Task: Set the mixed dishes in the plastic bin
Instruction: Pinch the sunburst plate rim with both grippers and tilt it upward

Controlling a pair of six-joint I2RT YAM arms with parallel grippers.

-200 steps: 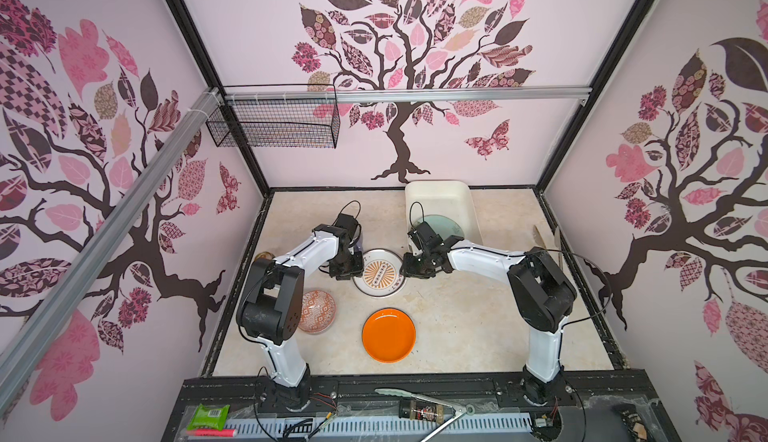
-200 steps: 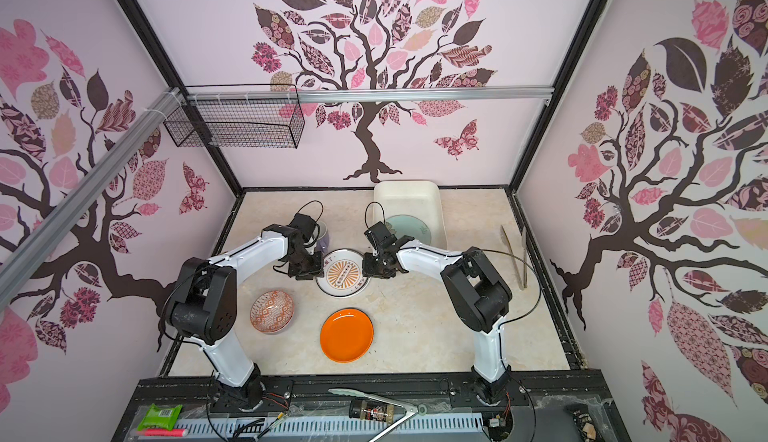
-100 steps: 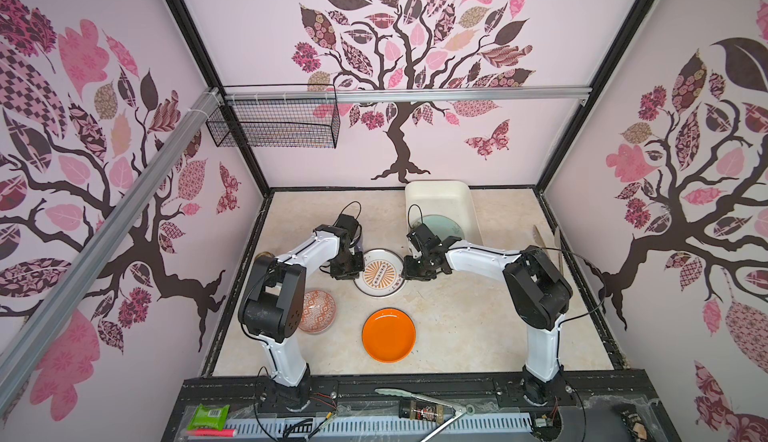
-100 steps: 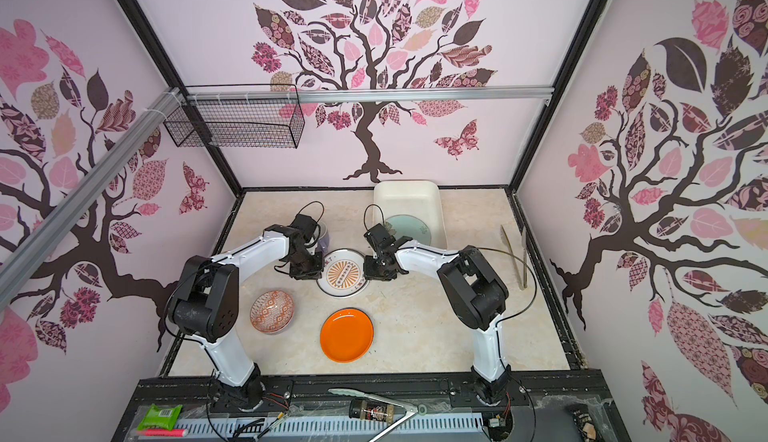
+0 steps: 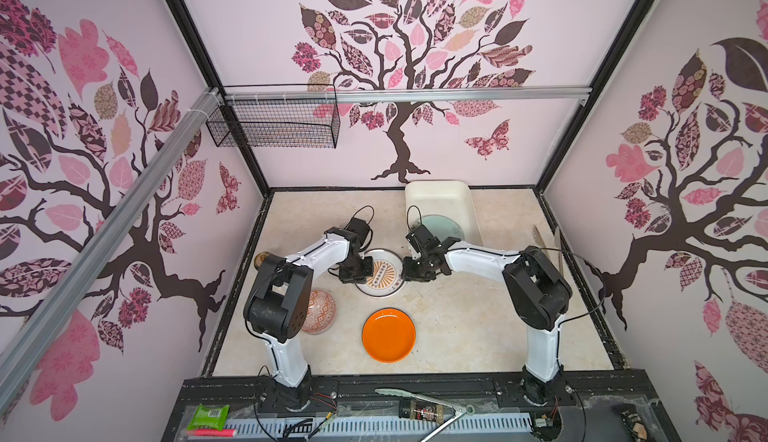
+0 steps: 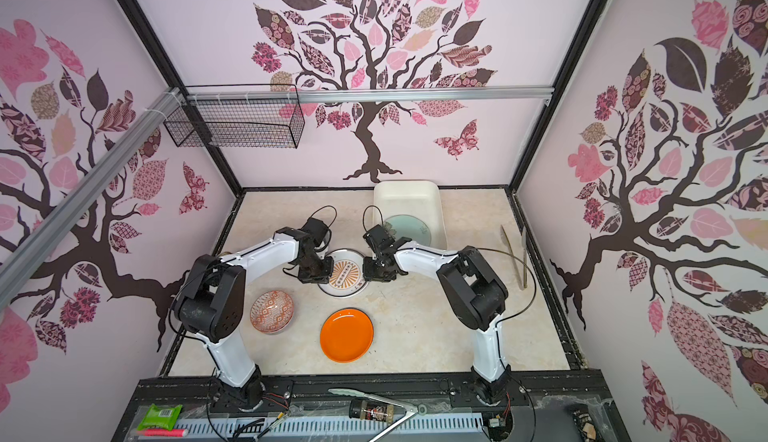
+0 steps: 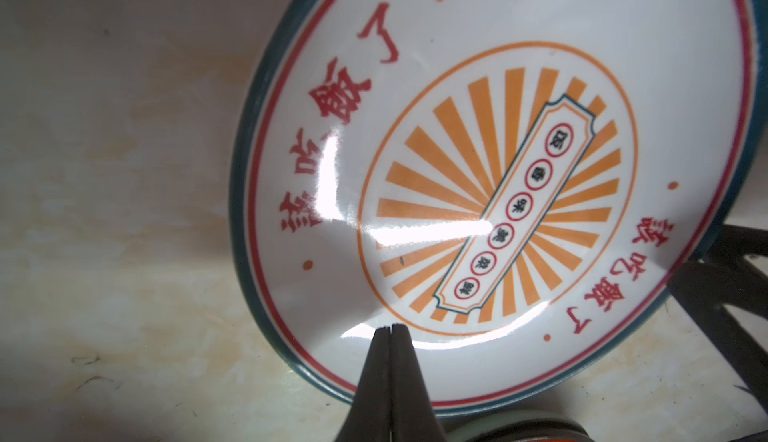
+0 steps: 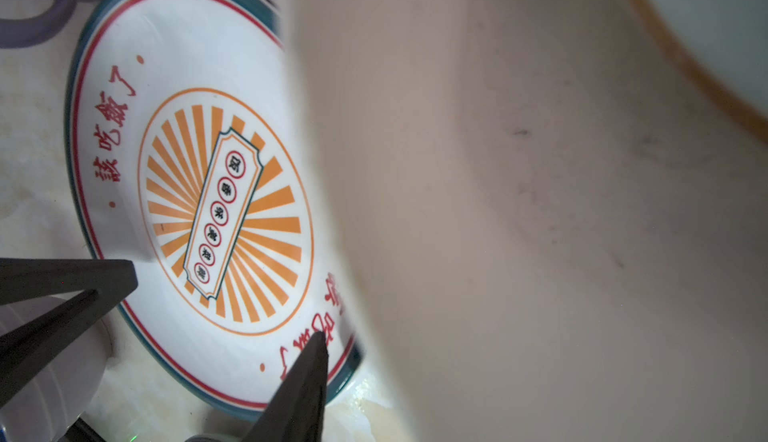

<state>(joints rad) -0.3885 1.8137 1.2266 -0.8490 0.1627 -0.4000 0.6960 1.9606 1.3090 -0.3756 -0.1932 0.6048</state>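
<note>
Wire basket (image 5: 274,122) on rail, wooden utensils (image 5: 547,249) (rightmost) — tongs (image 5: 428,408), green packet (image 5: 208,416)

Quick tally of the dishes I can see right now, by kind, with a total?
Plates: 3 – sunburst plate, orange plate, mint-green plate in the bin
Bowls: 1 – red-patterned bowl
Mugs: 1 – lavender mug, only partly visible
Total: 5

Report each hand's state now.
Left hand: closed, empty, tips over the sunburst plate.
Right hand: open, straddling the sunburst plate's rim, not clamped.
</note>
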